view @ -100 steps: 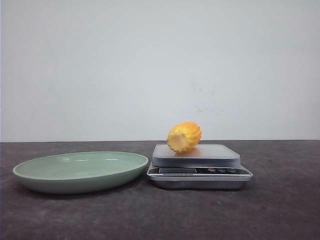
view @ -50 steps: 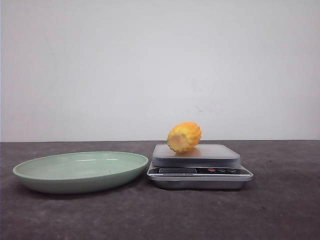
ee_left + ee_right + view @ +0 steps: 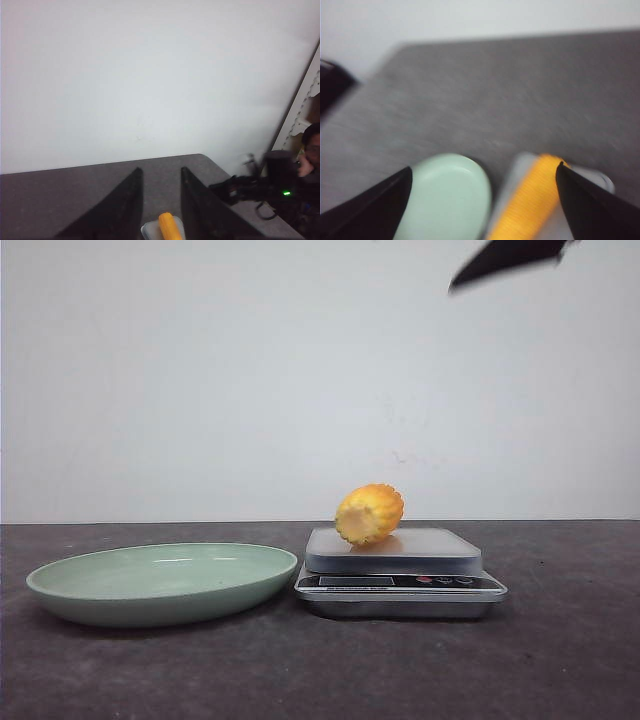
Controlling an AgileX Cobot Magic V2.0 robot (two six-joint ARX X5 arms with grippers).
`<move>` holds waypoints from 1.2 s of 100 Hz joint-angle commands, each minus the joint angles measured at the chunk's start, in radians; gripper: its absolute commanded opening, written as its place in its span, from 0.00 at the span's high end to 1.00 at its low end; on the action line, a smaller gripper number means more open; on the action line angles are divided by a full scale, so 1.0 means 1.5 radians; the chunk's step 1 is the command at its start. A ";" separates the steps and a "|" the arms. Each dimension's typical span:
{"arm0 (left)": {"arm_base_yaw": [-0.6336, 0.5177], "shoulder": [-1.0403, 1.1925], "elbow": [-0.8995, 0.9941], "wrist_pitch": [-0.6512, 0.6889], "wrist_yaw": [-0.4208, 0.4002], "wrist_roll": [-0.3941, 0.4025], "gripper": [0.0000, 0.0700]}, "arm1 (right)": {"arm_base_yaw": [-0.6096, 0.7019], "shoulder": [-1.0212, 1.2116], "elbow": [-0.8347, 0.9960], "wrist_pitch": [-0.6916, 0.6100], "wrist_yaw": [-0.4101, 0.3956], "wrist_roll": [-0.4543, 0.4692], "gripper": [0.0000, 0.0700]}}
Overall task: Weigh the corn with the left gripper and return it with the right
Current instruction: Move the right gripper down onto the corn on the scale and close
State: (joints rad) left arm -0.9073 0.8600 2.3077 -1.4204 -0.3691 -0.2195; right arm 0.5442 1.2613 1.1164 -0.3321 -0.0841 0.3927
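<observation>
The corn (image 3: 368, 515), a stubby yellow-orange cob piece, lies on its side on the platform of the silver scale (image 3: 400, 570). Nothing touches it. In the left wrist view my left gripper (image 3: 160, 170) is open and empty, high above the corn (image 3: 170, 227). It does not show in the front view. My right gripper (image 3: 484, 167) is open wide and empty, also well above the corn (image 3: 530, 205). That view is blurred. One of its black fingers (image 3: 500, 260) shows at the front view's top right.
A shallow pale-green plate (image 3: 160, 580) sits on the dark table just left of the scale, almost touching it. A white wall stands behind. The right arm (image 3: 260, 185) shows beyond the table's edge in the left wrist view.
A black finger has come into the front view at the top right, where nothing showed before. The corn, the scale and the plate have not moved.
</observation>
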 commanded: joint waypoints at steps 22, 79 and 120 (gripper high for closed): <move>-0.006 0.008 -0.003 -0.028 0.003 0.016 0.85 | 0.032 0.189 0.007 -0.001 0.049 0.060 0.34; -0.006 0.006 -0.004 -0.028 0.019 0.024 0.85 | 0.026 0.310 0.007 -0.045 0.004 0.112 0.82; -0.006 0.006 -0.004 -0.028 0.020 0.024 0.85 | 0.017 0.215 0.056 -0.013 0.003 0.066 0.99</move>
State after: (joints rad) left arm -0.9073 0.8631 2.2784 -1.4208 -0.3405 -0.1970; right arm 0.5606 1.6382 1.1355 -0.4095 -0.0822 0.5316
